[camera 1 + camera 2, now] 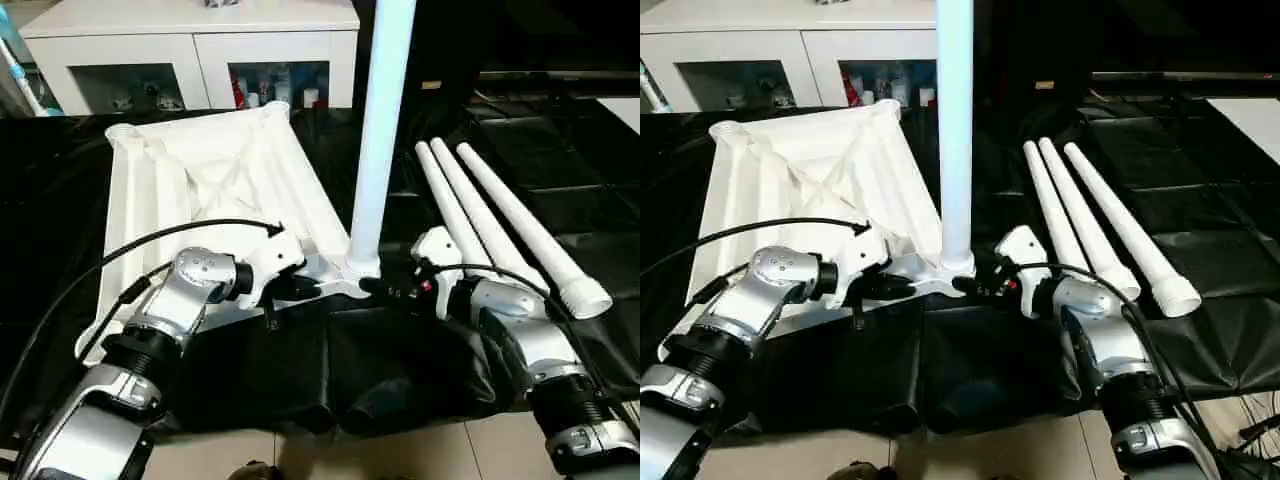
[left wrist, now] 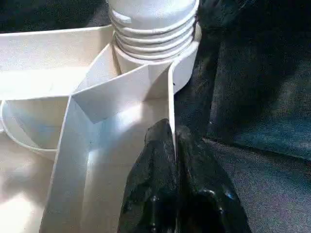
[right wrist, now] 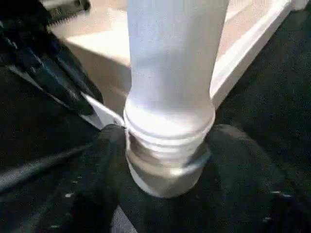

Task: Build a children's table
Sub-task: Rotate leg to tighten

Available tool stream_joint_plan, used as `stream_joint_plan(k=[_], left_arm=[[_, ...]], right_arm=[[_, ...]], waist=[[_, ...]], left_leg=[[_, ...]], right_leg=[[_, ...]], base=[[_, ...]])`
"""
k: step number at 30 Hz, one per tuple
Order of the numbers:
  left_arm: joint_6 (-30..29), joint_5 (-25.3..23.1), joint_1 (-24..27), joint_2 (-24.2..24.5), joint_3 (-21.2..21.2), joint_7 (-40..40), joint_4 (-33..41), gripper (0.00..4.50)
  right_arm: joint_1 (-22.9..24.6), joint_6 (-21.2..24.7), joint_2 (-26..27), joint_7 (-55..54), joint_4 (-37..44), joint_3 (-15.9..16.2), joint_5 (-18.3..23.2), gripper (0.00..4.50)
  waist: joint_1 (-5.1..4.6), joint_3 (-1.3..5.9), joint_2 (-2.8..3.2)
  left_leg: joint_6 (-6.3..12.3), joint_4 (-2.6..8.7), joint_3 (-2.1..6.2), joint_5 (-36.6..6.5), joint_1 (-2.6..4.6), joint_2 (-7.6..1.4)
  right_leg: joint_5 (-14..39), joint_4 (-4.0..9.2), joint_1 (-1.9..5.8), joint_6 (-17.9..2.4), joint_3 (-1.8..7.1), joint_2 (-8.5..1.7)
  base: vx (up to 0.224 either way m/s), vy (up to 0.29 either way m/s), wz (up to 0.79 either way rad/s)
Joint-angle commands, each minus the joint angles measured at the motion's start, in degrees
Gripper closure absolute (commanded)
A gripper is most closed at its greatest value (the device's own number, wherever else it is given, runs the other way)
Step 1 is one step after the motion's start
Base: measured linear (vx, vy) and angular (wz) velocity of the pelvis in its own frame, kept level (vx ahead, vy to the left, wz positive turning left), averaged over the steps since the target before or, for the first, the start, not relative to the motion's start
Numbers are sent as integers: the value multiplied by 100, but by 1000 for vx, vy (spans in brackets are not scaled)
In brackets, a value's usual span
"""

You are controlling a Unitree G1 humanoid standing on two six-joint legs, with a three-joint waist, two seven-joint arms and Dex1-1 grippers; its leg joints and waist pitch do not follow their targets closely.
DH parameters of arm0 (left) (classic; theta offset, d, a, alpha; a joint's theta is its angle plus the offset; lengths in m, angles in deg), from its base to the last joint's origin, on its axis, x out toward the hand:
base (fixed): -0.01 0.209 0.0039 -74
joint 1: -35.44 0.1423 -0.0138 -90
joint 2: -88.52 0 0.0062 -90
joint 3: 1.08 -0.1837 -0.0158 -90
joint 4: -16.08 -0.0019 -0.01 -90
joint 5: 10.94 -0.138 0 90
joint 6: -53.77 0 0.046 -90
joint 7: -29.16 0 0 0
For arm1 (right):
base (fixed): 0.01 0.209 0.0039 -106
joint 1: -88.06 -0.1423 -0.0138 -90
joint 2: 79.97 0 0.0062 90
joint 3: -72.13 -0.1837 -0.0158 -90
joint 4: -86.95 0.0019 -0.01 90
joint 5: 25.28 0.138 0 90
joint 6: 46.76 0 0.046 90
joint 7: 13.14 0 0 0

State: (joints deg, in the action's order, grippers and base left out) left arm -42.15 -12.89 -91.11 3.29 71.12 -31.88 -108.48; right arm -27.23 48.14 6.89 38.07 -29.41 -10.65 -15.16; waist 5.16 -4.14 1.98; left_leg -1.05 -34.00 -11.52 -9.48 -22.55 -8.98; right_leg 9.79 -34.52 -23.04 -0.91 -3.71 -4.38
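The top (image 1: 215, 175) lies upside down on the black counter (image 1: 60, 190), ribs facing up, with its near corner close to the counter's front edge. One leg (image 1: 378, 140) stands straight up in that near corner socket (image 1: 358, 268), and its screw rings still peek out above the socket, so it looks only partly turned in. The left tool (image 2: 174, 145) is clenched on the thin side wall of the top, just beside the socket, pinching the rim to keep the top from spinning. The right tool (image 3: 167, 145) is grasping the leg low down, one finger on each side of its thick ringed end, right above the socket. Three spare legs (image 1: 500, 225) lie side by side on the counter to the right, near the right arm. The top is hard plastic and looks light, so it will likely slide on the smooth cover if nobody holds it (the rim is a good place to pinch). The leg is stiff, smooth and round, so it may slip while it turns; the low end by the rings is the best spot to hold, since the tall part would wobble. A white cabinet (image 1: 190, 40) stands behind the counter.
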Motion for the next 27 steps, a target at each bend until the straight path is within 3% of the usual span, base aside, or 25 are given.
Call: stream_joint_plan(k=[1, 9, 20, 27], left_arm=[[3, -29, -3, 14, -55, -97, 157, 450], [21, -40, -28, -15, -78, -111, 133, 450], [4, -59, -21, -22, -95, -106, 166, 450], [-19, -57, 4, -11, -87, -103, 205, 450]], right_arm=[[-49, 19, -18, 149, 198, -35, 112, 126], [-237, -210, 89, -189, -159, 23, -171, 120], [-553, -456, 371, -234, -702, 80, -275, 120], [-543, -561, 320, -127, -796, 119, -308, 183]], waist=[[23, 484, 28], [13, 491, 41], [30, 503, 30], [35, 508, 26]], left_leg=[[317, 382, 227, -1366, 156, -460], [221, 381, 229, -1406, 161, -449], [264, 370, 224, -1310, 158, -455], [297, 363, 222, -1246, 155, -455]], right_leg=[[847, 362, 278, -1504, 281, -490], [904, 364, 275, -1524, 276, -487], [722, 331, 285, -1570, 276, -497], [702, 326, 287, -1558, 275, -496]], base=[[0, 0, 0], [0, 0, 0], [0, 0, 0], [0, 0, 0]])
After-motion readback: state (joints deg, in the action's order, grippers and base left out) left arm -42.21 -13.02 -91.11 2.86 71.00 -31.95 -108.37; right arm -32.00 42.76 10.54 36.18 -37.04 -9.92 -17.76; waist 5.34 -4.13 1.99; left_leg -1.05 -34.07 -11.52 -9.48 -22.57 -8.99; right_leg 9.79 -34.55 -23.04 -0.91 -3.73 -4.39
